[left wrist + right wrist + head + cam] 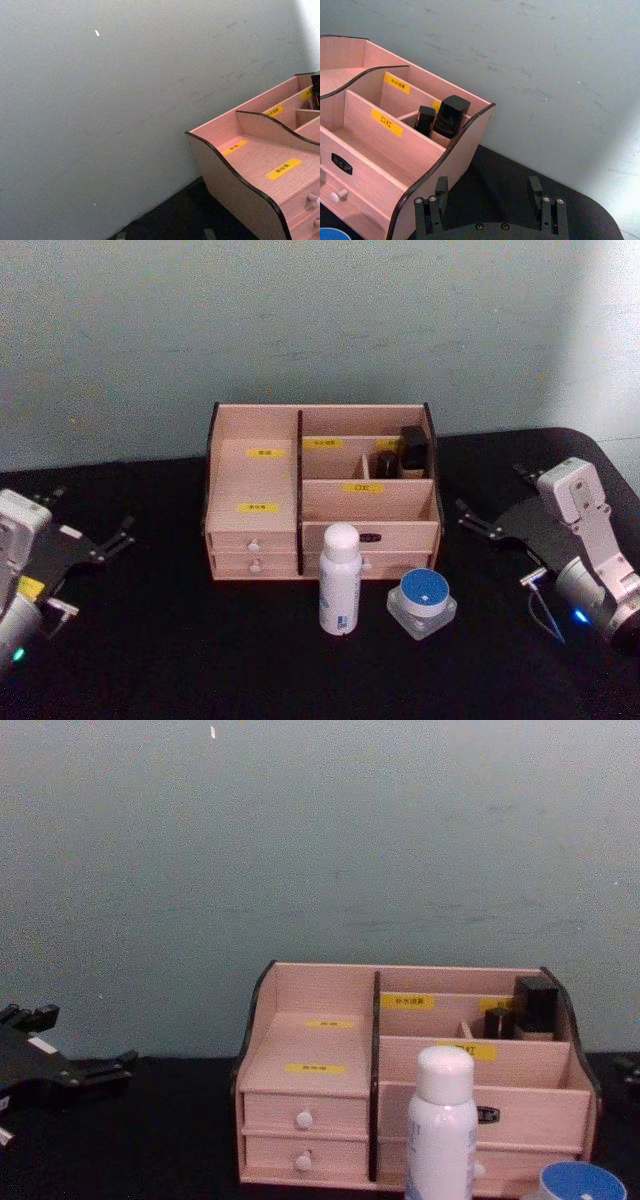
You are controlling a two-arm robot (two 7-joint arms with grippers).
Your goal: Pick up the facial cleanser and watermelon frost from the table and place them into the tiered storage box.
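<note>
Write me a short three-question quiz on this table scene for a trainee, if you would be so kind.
1. True or false: the facial cleanser already stands inside the tiered storage box.
2. Which stands nearer the right gripper? A) the facial cleanser B) the watermelon frost
3. Fill in: the left gripper and the right gripper are both empty, with fingers ____.
Key: 1 false, it stands on the table in front; 2 B; 3 open.
</note>
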